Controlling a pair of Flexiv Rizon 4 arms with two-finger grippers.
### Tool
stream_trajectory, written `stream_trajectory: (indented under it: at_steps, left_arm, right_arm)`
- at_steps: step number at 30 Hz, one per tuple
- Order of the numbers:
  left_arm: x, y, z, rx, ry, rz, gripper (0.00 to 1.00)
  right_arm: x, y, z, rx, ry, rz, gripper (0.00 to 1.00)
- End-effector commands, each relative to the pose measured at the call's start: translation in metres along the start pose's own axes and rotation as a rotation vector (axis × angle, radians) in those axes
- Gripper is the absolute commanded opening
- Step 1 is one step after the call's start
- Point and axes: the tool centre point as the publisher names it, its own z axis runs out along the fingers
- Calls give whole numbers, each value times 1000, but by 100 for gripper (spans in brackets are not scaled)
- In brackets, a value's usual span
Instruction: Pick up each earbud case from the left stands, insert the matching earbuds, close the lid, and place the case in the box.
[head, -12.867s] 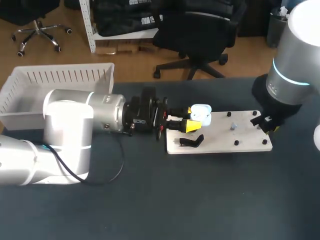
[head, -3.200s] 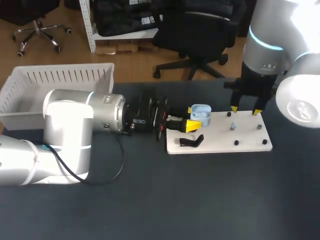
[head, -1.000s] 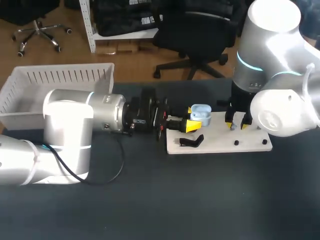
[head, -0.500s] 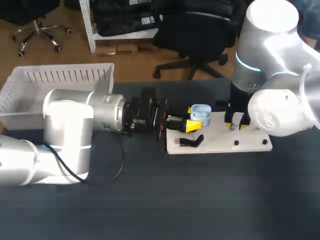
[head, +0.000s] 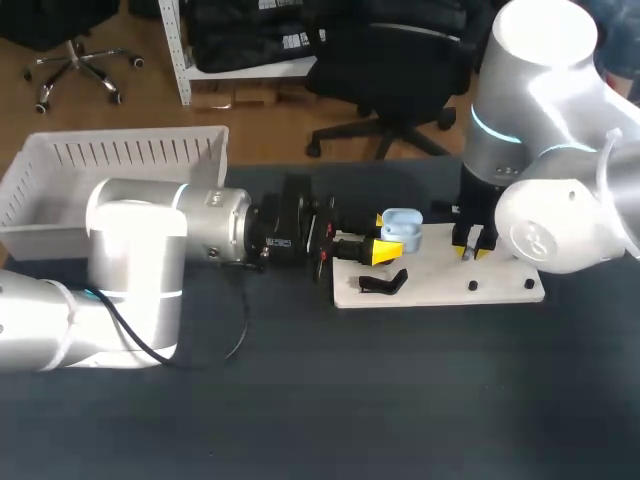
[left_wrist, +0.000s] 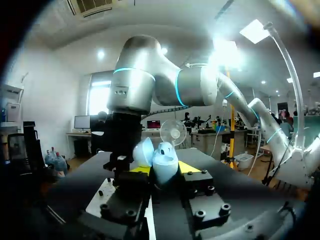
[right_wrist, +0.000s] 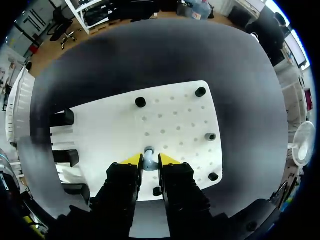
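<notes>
Head view: on the table (head: 300, 400) lies a white board (head: 500, 285). The left jaws grip the earbud case (head: 402, 228) from two sides just over the board's left end, with its lid raised. The right jaws stand upright over the board's middle, closed round a small grey earbud (head: 466, 250).

Left wrist view: the earbud case (left_wrist: 164, 162) sits clamped between the yellow tips, its lid (left_wrist: 143, 152) swung open.

Right wrist view: both yellow tips press the earbud (right_wrist: 149, 159) from opposite sides at the board's middle. The earbud case lies toward the board's left end from these jaws. The right arm, holding the earbud, probably has to carry it that way.
</notes>
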Motion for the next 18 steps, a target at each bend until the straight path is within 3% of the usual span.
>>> stream_trajectory:
  at_steps: [1, 10, 18]
  left_arm:
    - [1, 1, 0, 0, -1, 0, 0]
    - [1, 1, 0, 0, -1, 0, 0]
    - [1, 1, 0, 0, -1, 0, 0]
  right_arm:
    - [1, 1, -2, -4, -1, 4, 0]
    - [0, -3, -21, -12, -31, 22, 0]
    - [5, -16, -63, -11, -70, 57, 0]
